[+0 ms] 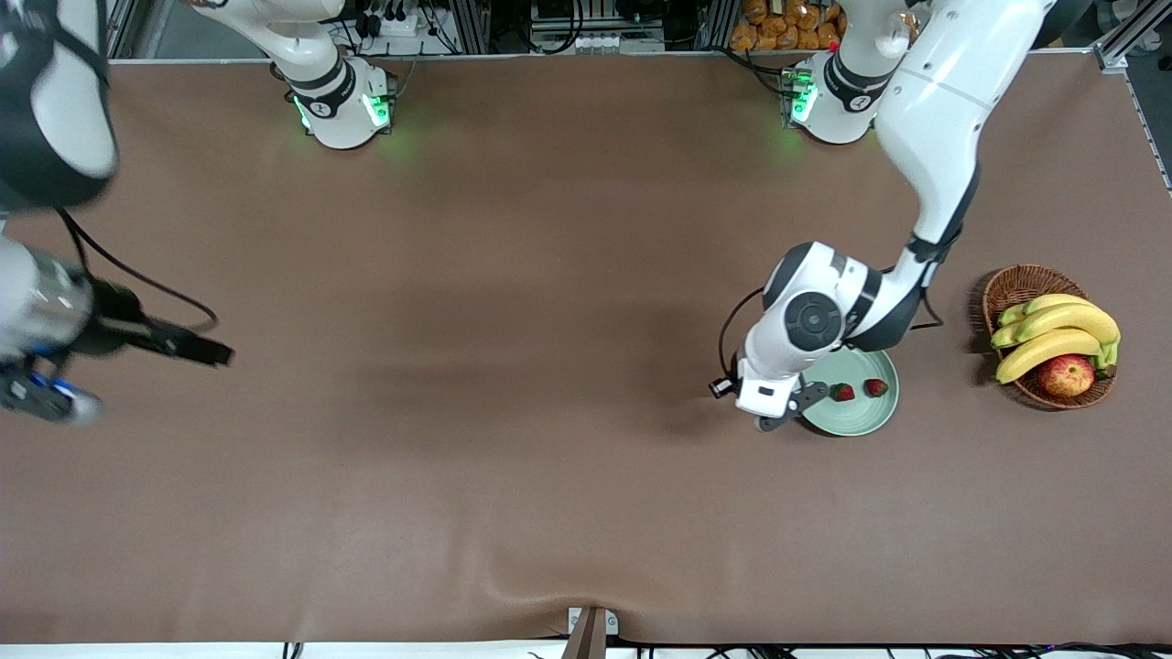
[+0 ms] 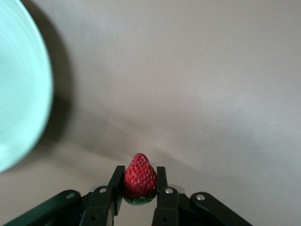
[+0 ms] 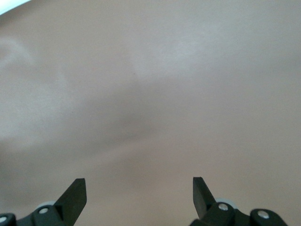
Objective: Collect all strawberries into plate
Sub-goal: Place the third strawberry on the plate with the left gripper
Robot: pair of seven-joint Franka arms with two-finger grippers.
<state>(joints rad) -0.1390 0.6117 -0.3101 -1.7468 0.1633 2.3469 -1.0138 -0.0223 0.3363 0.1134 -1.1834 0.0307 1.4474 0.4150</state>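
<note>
My left gripper [image 2: 139, 181] is shut on a strawberry [image 2: 139, 176], a small red berry pinched between both fingers with its green cap toward the palm. In the front view this gripper [image 1: 778, 416] sits low beside the rim of the pale mint-green plate [image 1: 856, 419], on the side toward the right arm's end; the held berry is hidden there. Two more strawberries [image 1: 841, 392] [image 1: 876, 387] lie in the plate. The plate's edge [image 2: 21, 94] also shows in the left wrist view. My right gripper [image 3: 139, 188] is open over bare table with nothing between its fingers.
A brown wicker basket [image 1: 1007, 288] with bananas [image 1: 1053, 334] and a red-yellow apple [image 1: 1065, 375] stands beside the plate, toward the left arm's end. The right arm [image 1: 41, 307] moves high over its own end of the brown table.
</note>
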